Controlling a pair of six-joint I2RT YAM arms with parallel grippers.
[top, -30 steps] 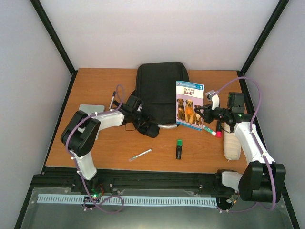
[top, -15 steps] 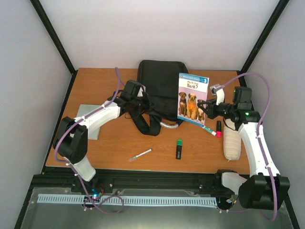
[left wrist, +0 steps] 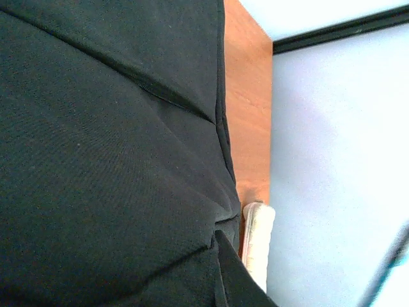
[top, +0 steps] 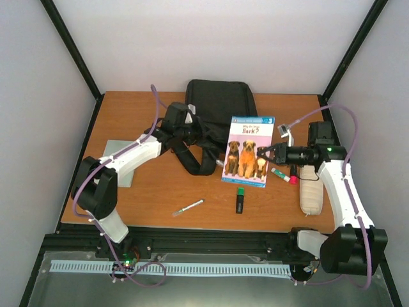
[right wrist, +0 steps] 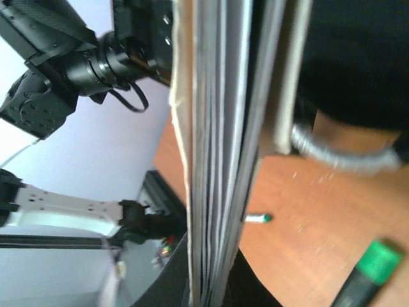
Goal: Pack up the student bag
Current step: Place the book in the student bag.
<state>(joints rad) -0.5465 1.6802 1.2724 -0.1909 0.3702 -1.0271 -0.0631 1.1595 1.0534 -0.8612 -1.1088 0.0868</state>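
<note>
The student bag (top: 220,105), a large black fabric pack, lies at the back middle of the table, one strap (top: 195,158) trailing toward me. My left gripper (top: 186,128) is shut on the bag's left side. In the left wrist view black bag fabric (left wrist: 108,160) fills the left half or so of the frame, a dark fingertip showing at the bottom. My right gripper (top: 268,153) is shut on the right edge of a dog picture book (top: 248,160), held over the bag's near end. In the right wrist view the book (right wrist: 223,128) is edge-on between my right gripper's jaws (right wrist: 214,281), the bag's grey handle (right wrist: 339,153) behind it.
On the table lie a white marker (top: 188,207), a green-capped highlighter (top: 240,200), a pink-ended marker (top: 284,175), a cream pouch (top: 311,190) at the right edge and a grey pad (top: 121,157) under the left arm. Black frame posts stand at the back corners.
My left gripper moved back along the bag's left side and shut on it. My right gripper swung the book left and nearer, tilting it flatter.
</note>
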